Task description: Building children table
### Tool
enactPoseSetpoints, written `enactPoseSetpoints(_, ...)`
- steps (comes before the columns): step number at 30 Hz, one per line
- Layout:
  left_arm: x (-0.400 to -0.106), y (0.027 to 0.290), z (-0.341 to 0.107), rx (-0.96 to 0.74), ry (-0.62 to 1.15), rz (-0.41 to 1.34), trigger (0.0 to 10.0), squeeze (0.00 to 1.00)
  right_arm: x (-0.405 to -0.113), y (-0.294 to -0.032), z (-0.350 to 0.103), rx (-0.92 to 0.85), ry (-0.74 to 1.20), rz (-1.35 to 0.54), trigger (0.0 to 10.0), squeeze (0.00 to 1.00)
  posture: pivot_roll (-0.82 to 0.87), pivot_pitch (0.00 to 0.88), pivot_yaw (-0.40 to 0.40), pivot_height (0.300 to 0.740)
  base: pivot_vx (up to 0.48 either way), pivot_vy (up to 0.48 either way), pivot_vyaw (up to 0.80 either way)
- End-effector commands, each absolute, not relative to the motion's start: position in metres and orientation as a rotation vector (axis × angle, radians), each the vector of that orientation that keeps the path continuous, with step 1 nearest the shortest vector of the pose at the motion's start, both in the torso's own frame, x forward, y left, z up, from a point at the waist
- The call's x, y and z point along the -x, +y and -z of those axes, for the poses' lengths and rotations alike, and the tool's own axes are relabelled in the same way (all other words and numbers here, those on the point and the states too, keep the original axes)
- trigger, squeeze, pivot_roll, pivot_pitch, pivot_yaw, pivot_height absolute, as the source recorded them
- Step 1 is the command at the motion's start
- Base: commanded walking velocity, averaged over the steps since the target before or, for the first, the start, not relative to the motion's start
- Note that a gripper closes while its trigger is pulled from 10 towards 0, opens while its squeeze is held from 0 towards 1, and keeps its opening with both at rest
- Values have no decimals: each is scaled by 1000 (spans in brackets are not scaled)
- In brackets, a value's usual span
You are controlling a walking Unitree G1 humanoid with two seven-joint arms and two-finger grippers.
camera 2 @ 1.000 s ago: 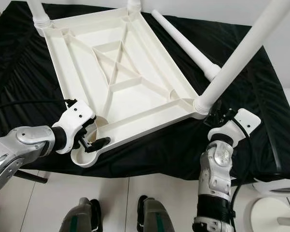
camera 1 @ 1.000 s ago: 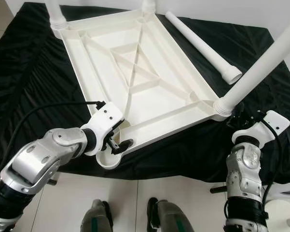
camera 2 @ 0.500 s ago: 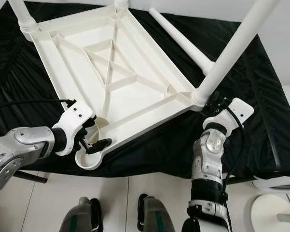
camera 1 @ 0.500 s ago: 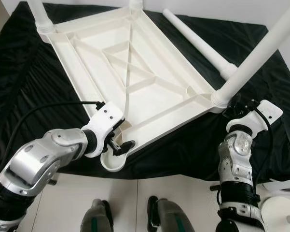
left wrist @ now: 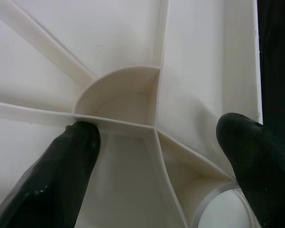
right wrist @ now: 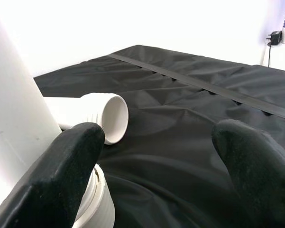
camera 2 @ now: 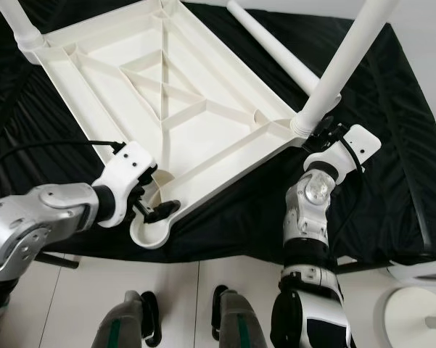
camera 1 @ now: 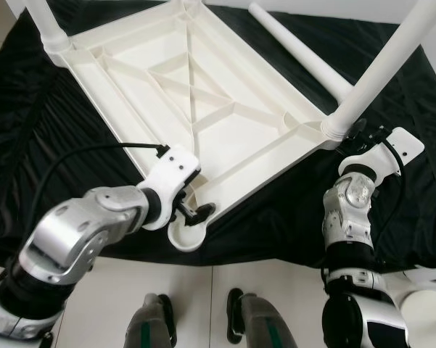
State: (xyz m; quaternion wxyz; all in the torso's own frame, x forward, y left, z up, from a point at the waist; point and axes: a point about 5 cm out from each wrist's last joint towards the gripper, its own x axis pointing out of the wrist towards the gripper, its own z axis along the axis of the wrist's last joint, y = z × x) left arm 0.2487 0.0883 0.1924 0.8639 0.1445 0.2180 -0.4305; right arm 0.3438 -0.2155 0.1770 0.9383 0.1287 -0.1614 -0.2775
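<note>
Black-draped work surface in a bright, white-walled room.

Wrinkled black cloth (camera 1: 36, 109) spread over a low surface, gathered in folds along its left side and hanging over the near edge, with a straight seam (right wrist: 199, 83) running across it in the right wrist view. Beyond the far edge, a plain white wall (right wrist: 133, 21), evenly and strongly lit. Below the near edge, pale floor tiles (camera 2: 203, 290) with thin grout lines. At the lower right, a round white base (camera 2: 417, 315) resting on the floor. Against the wall in the right wrist view, a small dark plug (right wrist: 275, 37) with a cord.
</note>
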Motion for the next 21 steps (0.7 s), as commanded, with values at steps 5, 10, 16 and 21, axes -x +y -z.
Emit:
enactPoseSetpoints(5,-230,43,-198,-265,416,1171,10000,0,-365,-164,-169,-240,-235,349,10000,0,77,250,-7,740,0,0,0)
enactPoseSetpoints(10,-229,24,-207,-249,382,1202,10000,0,-380,-151,-176,-243,-209,295,10000,0,81,252,-10,740,0,0,0)
enactPoseSetpoints(16,-222,13,-213,-237,370,1247,10000,0,-387,-146,-180,-237,-201,274,10000,0,82,251,-11,740,0,0,0)
enactPoseSetpoints(21,-219,6,-215,-231,363,1270,10000,0,-391,-143,-184,-233,-204,259,10000,0,80,250,-13,740,0,0,0)
